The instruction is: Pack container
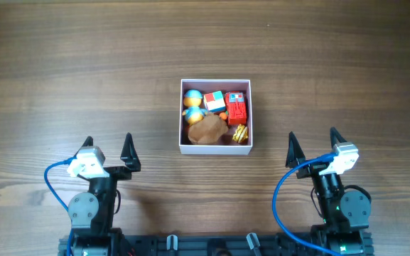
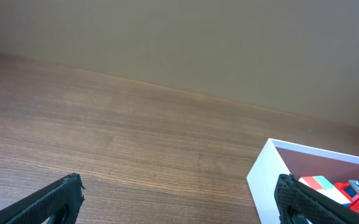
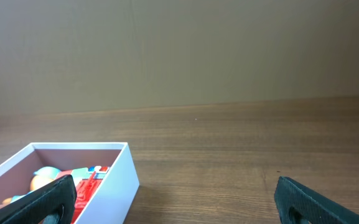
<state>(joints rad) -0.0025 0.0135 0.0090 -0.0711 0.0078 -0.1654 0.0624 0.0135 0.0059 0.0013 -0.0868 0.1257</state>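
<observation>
The container sits just right of the middle of the overhead frame, flat on the wooden table, mouth up. It is close to square, so it has no real long axis; its walls run parallel to the frame edges.

Inside it lie two blue-and-yellow balls at the upper left, a white cube with red and green faces beside them, a red blocky toy at the right, a brown lump at the lower left and a small yellow piece at the lower right.

No loose toy shows on the table, so the packing looks finished, and the step in hand is probably only to rest clear. To do that well, both arms should stay low and back from the walls, so the box is not nudged. Whether the brown lump rides above the rim cannot be told.

The left gripper, at the lower left, has its fingers spread wide on nothing. The right gripper, at the lower right, is likewise spread and empty. Both are well apart from the box.
</observation>
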